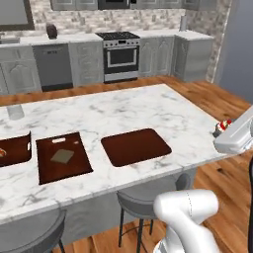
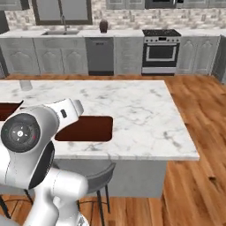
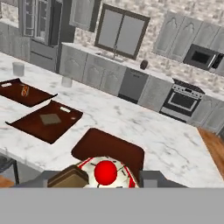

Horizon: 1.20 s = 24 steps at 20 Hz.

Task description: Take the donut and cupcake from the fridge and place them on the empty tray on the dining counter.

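Hand view shows the gripper (image 3: 105, 181) clasping the cupcake (image 3: 105, 172) short of the tray (image 3: 109, 146).

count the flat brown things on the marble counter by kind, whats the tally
plain tray: 1
board with a handle slot: 1
tray with upturned sides: 1
total: 3

The arm is rising from the base on its bulky white shoulder and elbow links, then reaching forward and to the right. In the left base view the wrist is jutting in at the right edge, with the gripper (image 1: 221, 127) at its end. In the hand view the gripper (image 3: 105, 178) is pointing forward and down, its two dark fingertips (image 3: 151, 178) standing apart and clasping the cupcake (image 3: 105, 172) between them.
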Available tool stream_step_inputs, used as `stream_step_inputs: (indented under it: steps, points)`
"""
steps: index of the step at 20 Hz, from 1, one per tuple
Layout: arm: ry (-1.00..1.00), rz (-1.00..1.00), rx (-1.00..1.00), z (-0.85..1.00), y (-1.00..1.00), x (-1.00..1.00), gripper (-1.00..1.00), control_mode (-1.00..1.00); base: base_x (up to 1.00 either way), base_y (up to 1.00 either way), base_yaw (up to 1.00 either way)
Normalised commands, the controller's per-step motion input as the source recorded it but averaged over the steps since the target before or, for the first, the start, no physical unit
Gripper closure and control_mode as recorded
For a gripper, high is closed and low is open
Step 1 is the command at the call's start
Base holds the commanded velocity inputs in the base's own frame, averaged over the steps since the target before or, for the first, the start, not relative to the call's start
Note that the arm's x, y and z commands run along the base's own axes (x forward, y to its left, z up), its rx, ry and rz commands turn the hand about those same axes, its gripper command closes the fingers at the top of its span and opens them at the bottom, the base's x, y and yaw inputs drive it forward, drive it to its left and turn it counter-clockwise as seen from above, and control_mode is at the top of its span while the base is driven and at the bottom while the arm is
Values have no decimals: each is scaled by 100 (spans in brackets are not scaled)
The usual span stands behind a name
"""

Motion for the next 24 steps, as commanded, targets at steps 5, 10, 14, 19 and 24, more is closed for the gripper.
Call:
stream_step_inputs:
  steps: [5,10,14,19,24]
  points:
    - [0,0,0,0,0,0,100,100,83,-1,59]
    - [0,0,0,0,0,0,100,100,64,-3,48]
    - [0,0,0,0,0,0,100,100,28,0,8]
    - [1,5,1,-5,-5,51,100,-100,19,0,0]
    - [3,13,1,-26,-31,94,100,-100,0,0,0]
